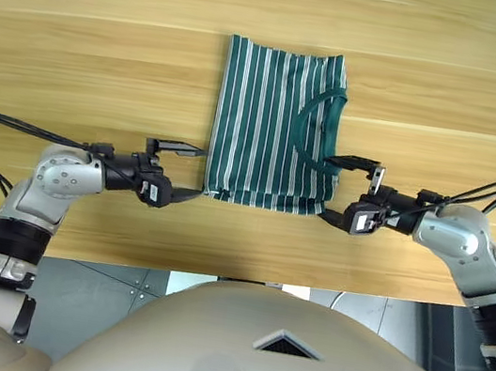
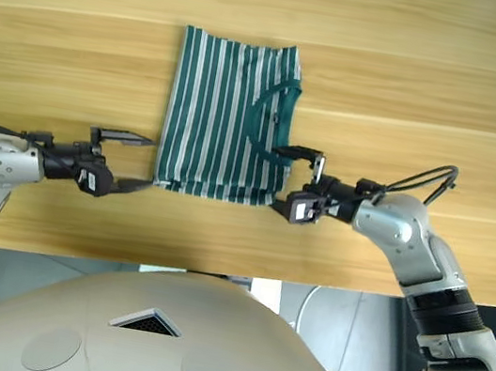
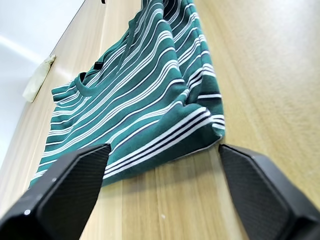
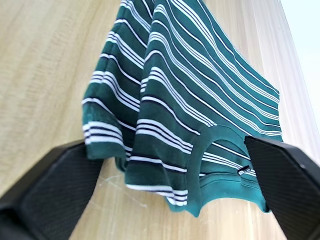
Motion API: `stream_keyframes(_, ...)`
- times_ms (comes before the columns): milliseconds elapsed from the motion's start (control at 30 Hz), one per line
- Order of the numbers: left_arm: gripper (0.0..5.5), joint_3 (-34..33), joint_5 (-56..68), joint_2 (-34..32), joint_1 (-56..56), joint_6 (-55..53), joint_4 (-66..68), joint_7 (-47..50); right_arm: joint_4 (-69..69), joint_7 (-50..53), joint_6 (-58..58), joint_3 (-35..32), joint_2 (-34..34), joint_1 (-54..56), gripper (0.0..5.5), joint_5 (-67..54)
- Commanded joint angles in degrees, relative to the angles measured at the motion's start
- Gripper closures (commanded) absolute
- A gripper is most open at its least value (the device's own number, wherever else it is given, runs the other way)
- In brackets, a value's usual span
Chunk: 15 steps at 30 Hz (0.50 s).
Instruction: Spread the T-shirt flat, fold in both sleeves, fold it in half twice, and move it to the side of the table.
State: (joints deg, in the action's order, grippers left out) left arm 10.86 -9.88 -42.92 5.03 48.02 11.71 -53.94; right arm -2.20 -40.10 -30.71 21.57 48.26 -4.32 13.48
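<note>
**Head camera.** I see the T-shirt point(image 1: 273, 123) lying on the wooden surface point(image 1: 83, 34) at 12 o'clock from the robot, about midway across. It is dark green with thin white stripes running from 12 to 6 o'clock. It is folded into an upright rectangle, and the neck band curves on top beside its 3 o'clock edge.

The left fingers point(image 1: 178, 147) sit at 8 o'clock of the shirt. They are spread wide with their tips just beside the 9 o'clock edge at the near corner, and they grip nothing. The right fingers point(image 1: 357, 162) sit at 4 o'clock and are equally wide. One reaches over the 3 o'clock edge by the neck band and the other points at the near corner. They hold nothing.

**Left wrist camera.** The two black textured fingers point(image 3: 65, 195) stand well apart, and a shirt corner rests on the surface between their tips. I cannot tell whether either tip touches the cloth. The folded edge shows several stacked layers.

**Right wrist camera.** The fingers point(image 4: 55, 195) are wide apart, and the corner nearest the neck band lies between them. The layers there are loosely rumpled and fan out at the edge.
</note>
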Motion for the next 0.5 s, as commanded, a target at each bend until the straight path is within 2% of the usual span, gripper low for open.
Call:
stream_keyframes(33,1.95,3.25,-2.77,-1.9,-0.06,0.59,1.89,-0.21,1.02,-3.64,1.5,2.82,1.36,-2.65,1.17,3.65)
stream_keyframes(500,4.18,8.67,-4.75,-1.81,-4.62,1.37,4.8,3.32,1.42,-4.19,1.59,4.12,0.46,-2.36,3.71,3.91)
